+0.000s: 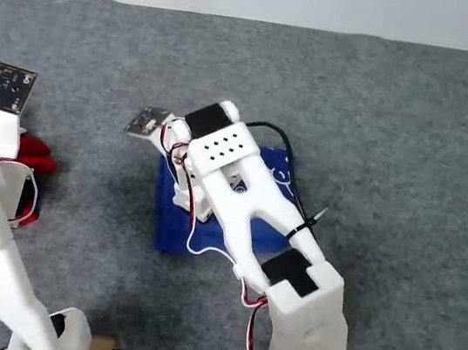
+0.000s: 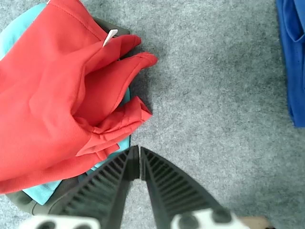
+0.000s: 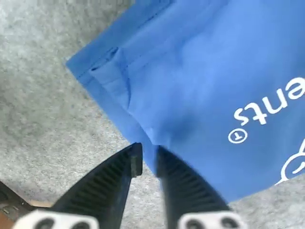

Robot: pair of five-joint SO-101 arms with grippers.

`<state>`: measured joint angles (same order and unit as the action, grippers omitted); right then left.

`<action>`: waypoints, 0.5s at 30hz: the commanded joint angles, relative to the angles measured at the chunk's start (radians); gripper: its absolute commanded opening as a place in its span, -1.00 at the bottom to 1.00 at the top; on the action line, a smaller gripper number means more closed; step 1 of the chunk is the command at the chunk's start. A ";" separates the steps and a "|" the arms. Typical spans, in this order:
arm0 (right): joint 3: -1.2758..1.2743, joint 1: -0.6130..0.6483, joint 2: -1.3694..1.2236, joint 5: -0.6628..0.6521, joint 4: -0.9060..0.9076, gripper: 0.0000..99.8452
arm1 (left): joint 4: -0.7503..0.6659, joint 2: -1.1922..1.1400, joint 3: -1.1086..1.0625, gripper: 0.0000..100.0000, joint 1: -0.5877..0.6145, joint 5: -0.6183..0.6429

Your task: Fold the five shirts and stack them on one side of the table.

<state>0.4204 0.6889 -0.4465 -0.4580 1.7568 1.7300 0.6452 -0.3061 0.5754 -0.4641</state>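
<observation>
While poised over the blue shirt, holds nothing in the right gripper: black ribbed fingers drawn to a slim gap, the blue edge lying below them. From above, a white arm lying slantwise across that shirt and hiding much of its middle. Folded into a flat rectangle, as far as can be judged, with white print on the upper face and a small doubled-over flap by the corner close to the gripper. Spread on the grey table cover, about mid-table.

Well apart from the blue shirt, on the left arm's side of it: a loose heap of cloth. Uppermost, a red shirt, crumpled rather than folded, with a small white tag sticking out at a seam. Under the red, a teal shirt peeping out at the rim, and below that something dark, too little on show to name. At the rim of the heap, on the side turned toward the blue shirt: the left gripper, tips pressed together, nothing held, just beside the lowest red fold. Beyond those tips, bare grey cover, and farther off a strip of the blue shirt.
</observation>
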 commanded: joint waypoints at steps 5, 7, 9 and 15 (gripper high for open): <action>-0.015 0.110 0.070 0.026 0.035 -0.61 | -0.008 0.020 0.004 -0.99 0.005 -0.005; -0.015 0.139 0.070 0.026 0.030 -0.61 | -0.008 0.020 0.005 -0.99 0.005 -0.005; -0.015 0.160 0.053 0.026 0.019 -0.61 | -0.008 0.020 0.005 -0.99 0.006 -0.005; -0.009 0.162 -0.068 0.025 -0.067 -0.61 | -0.008 0.020 0.007 -0.99 0.006 -0.005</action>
<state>0.4005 0.8470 -0.4971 -0.4427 1.7308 1.7300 0.6452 -0.3061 0.5754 -0.4641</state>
